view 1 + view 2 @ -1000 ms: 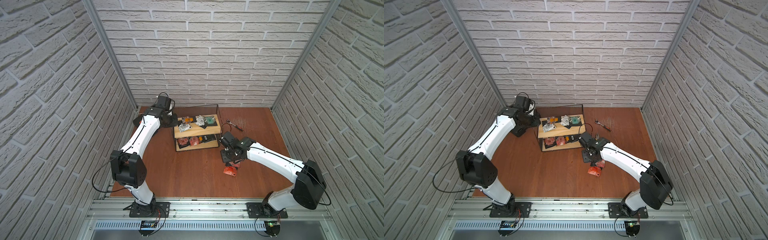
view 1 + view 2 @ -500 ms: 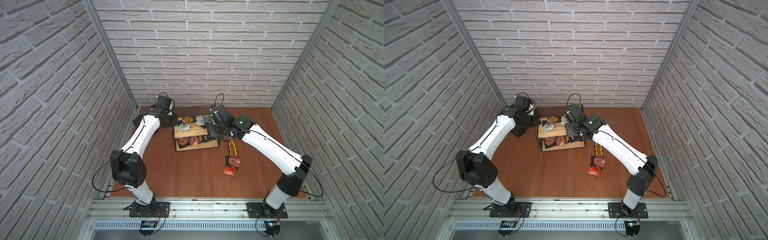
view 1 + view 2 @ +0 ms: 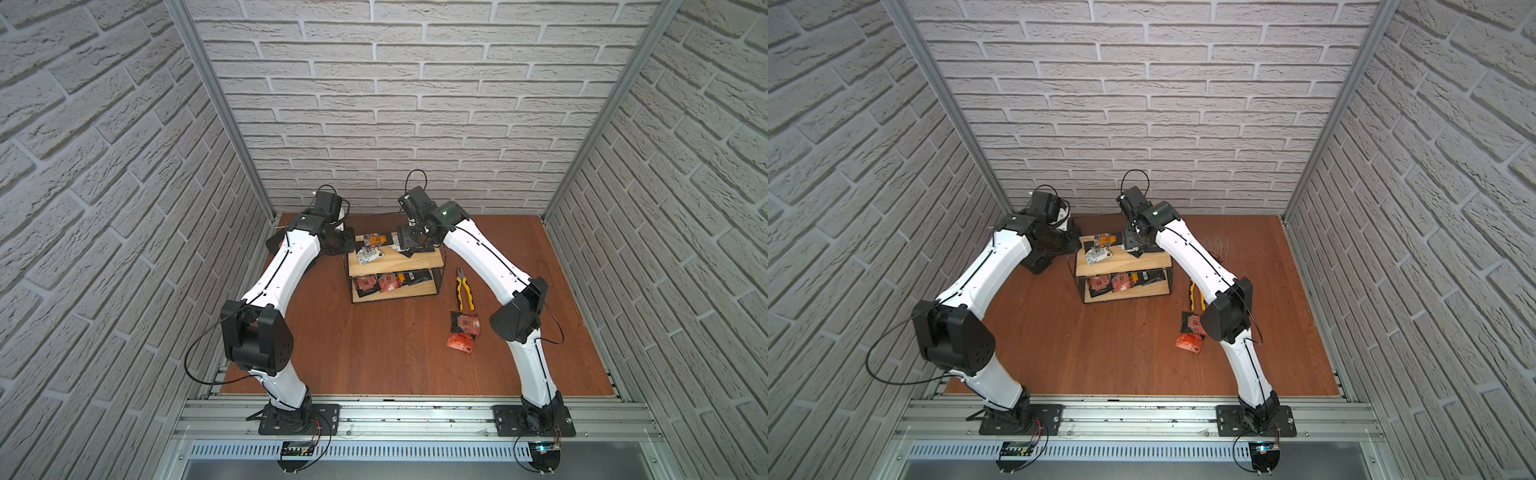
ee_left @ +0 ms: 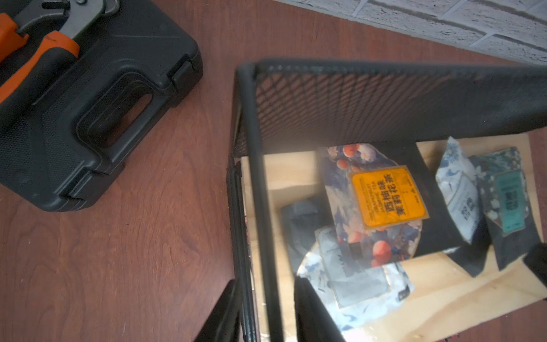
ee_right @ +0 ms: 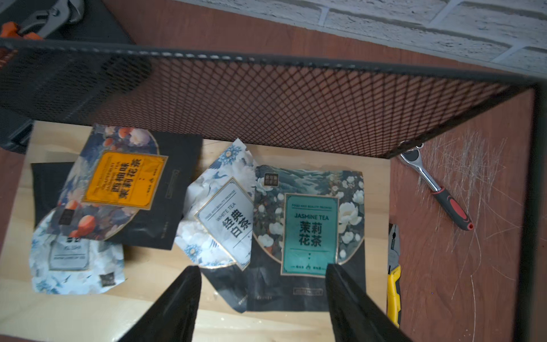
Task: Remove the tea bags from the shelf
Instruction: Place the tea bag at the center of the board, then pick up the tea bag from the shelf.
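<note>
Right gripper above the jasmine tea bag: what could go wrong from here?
1. The white tea sachet overlaps the teal jasmine sachet beside one finger of the open right gripper, so closing may pinch both or drag the white one.
2. Both sachets lie flat on the top board; the fingers may skid over the foil.
3. The left gripper is clamped on the shelf frame; a jerk there could tip the shelf.

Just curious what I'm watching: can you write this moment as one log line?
left gripper: shut on shelf | right gripper: open above teal tea bag, top tier | two red tea bags: on table
</note>
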`<act>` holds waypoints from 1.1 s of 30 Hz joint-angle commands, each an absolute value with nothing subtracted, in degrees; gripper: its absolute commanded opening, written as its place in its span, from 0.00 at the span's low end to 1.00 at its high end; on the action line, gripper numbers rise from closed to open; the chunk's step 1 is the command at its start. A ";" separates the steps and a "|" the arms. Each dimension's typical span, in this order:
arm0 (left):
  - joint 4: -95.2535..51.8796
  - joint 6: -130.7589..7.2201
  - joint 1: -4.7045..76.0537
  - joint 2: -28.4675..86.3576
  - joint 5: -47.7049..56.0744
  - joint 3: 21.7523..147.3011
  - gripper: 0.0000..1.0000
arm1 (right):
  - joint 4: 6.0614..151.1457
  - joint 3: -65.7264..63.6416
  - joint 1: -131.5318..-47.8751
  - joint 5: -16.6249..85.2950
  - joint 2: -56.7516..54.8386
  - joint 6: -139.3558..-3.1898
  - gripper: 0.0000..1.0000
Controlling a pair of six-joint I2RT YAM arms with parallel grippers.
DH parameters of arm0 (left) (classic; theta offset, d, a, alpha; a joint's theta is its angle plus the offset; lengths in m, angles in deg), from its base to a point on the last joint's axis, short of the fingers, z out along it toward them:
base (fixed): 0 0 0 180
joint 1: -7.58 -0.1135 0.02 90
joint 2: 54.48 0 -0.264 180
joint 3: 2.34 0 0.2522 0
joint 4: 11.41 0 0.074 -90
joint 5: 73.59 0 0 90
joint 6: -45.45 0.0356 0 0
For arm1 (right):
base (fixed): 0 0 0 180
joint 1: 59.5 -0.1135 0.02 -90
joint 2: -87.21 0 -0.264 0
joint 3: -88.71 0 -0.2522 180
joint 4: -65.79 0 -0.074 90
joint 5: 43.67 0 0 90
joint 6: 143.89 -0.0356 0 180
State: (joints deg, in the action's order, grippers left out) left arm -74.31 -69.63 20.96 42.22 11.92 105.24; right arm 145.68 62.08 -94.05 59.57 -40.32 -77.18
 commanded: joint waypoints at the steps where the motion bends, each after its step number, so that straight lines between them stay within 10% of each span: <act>1: -73.01 -68.81 20.25 43.50 12.00 106.35 0.34 | 146.67 63.81 -93.21 58.67 -40.85 -75.63 0.74; 15: -73.00 -68.74 19.98 43.74 11.59 106.51 0.34 | 147.04 63.53 -91.46 55.40 -44.67 -74.83 0.75; 33: -73.05 -68.63 19.51 43.54 11.45 106.54 0.34 | 147.96 55.01 -91.76 57.54 -41.83 -75.46 0.44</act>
